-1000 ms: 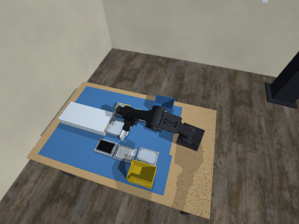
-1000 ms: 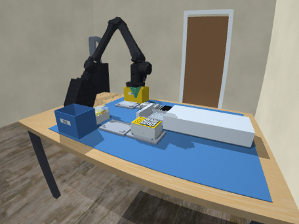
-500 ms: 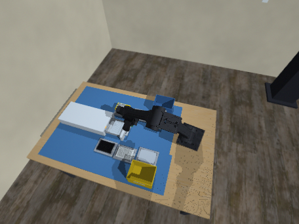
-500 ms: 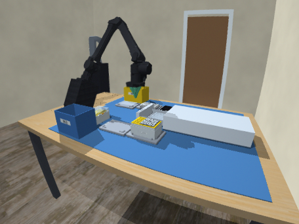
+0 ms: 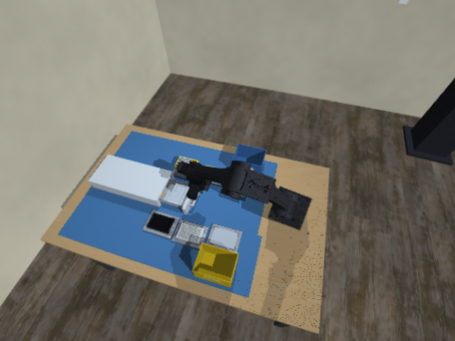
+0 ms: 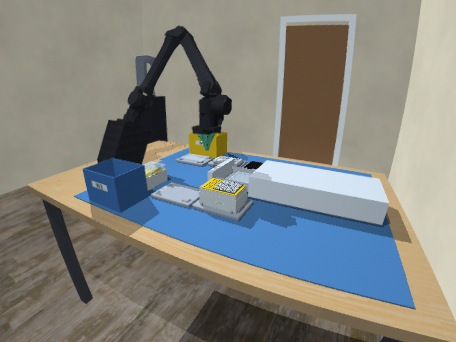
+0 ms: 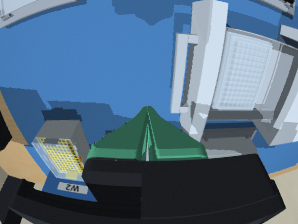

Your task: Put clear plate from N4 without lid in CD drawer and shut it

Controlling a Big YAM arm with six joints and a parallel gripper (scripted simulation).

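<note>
While the drawer [image 5: 187, 204] of the cooler CD [image 5: 129, 178] stood open on the desk [image 5: 299, 249], the shutting step was judged to be in hand.

- End effector [image 7: 148, 144]: clenched on nothing, poised higher than the bar handle [image 7: 180, 72], out past its outer side.
- Clear plate [image 7: 249, 70]: pale, finely gridded, seen lying flat inside the drawer, apparently with its long side across.
- Next move: a level, square push on the drawer front toward the housing was judged to be required.
</note>
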